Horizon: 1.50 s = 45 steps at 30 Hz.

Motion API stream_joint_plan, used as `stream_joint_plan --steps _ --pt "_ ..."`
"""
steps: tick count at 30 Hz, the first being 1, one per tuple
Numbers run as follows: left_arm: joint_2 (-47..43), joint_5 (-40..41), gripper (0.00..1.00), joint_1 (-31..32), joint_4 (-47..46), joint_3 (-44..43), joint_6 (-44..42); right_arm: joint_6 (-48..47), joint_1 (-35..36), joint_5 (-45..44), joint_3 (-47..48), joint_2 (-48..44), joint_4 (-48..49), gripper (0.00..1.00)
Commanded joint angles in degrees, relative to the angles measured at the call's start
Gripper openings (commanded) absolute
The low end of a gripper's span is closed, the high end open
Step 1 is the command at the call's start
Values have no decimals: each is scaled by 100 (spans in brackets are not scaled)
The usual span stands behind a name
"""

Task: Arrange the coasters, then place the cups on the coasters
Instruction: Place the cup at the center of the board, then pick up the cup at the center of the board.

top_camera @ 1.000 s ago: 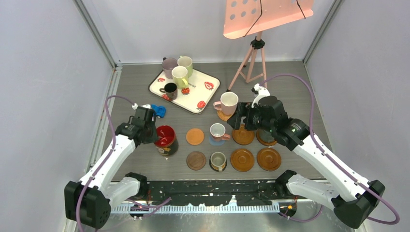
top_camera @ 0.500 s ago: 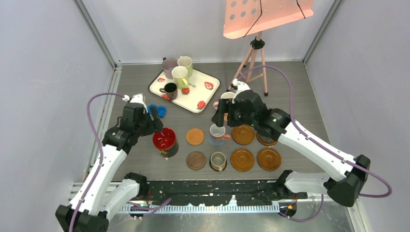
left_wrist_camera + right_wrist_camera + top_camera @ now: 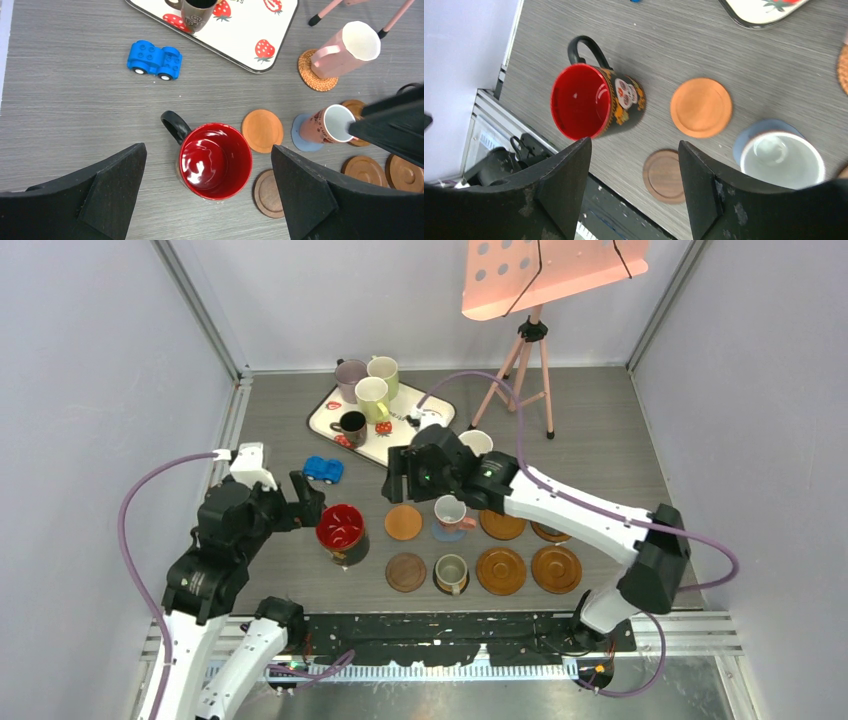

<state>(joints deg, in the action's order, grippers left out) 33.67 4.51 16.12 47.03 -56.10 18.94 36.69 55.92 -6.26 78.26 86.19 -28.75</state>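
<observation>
On the worktop (image 3: 280, 410) left of the coaster rows, red-inside mug (image 3: 342, 532) stood upright on bare surface, on no coaster. Left hand (image 3: 306, 498) hung just beside it, fingers wide apart, gripping nothing. Right hand (image 3: 397, 480) hovered near the far side of the orange coaster (image 3: 403, 522), fingers apart, empty.

Orange coaster and dark wood coaster (image 3: 406, 572) were bare, as were three glossy brown coasters (image 3: 501, 570). Printed cup (image 3: 450, 512) sat on the blue coaster (image 3: 299, 142), grey cup (image 3: 451, 573) sat in the near row, and pink cup (image 3: 345, 47) sat on a woven coaster (image 3: 307, 70). Four cups (image 3: 372, 395) stood on the strawberry tray (image 3: 420, 435). Blue toy car (image 3: 323, 469) lay near the tray.
</observation>
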Motion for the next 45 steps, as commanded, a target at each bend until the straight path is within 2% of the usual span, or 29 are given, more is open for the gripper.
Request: stream_joint_plan --steps 1,7,14,23,35,41,45 --pt "-359 158 100 49 271 152 -160 194 184 -161 691 536 317 71" --pt "-814 1369 100 302 308 707 -204 78 323 -307 1478 1495 -6 66" --pt "-988 1813 100 448 293 872 -268 -12 411 -106 2298 2224 -324 62" --pt "-1356 1687 100 505 232 1019 -277 -364 499 -65 2500 2783 -530 57" --pt "-1381 1763 100 559 254 1022 -303 -561 538 421 2810 3480 -694 52" --pt "-1381 1778 100 576 255 1022 -321 -591 543 326 2827 3550 -697 44" --pt "-1363 1772 100 583 250 1022 -321 -625 539 253 2922 3519 -727 34"
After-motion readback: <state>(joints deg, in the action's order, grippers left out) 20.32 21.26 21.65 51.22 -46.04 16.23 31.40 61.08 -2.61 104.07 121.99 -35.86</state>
